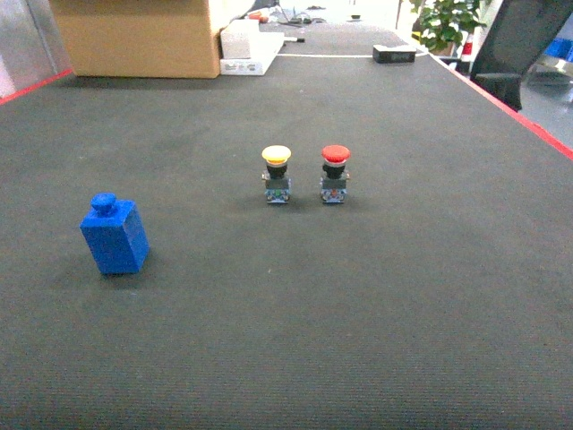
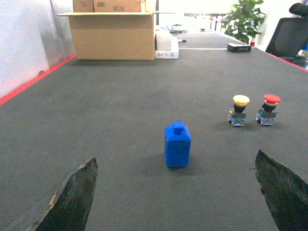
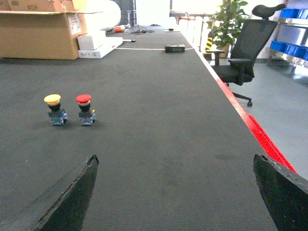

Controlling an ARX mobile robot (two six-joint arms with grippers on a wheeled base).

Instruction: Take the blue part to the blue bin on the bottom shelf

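The blue part (image 1: pixel 114 235), a small blue block with a knob on top, stands upright on the dark mat at the left. In the left wrist view the blue part (image 2: pixel 178 146) sits straight ahead of my left gripper (image 2: pixel 175 158), centred between the wide-open fingers and a little beyond their tips. My right gripper (image 3: pixel 175 156) is open over bare mat with nothing between its fingers. Blue bins (image 3: pixel 288 29) sit on a rack at the far right. I cannot tell which tier is the bottom shelf. Neither gripper shows in the head view.
A yellow push button (image 1: pixel 277 175) and a red push button (image 1: pixel 335 174) stand side by side mid-mat. A cardboard box (image 1: pixel 143 38) and a white box (image 1: pixel 252 49) sit at the back. A black office chair (image 3: pixel 240 53) stands beyond the red-edged right border (image 3: pixel 260 132).
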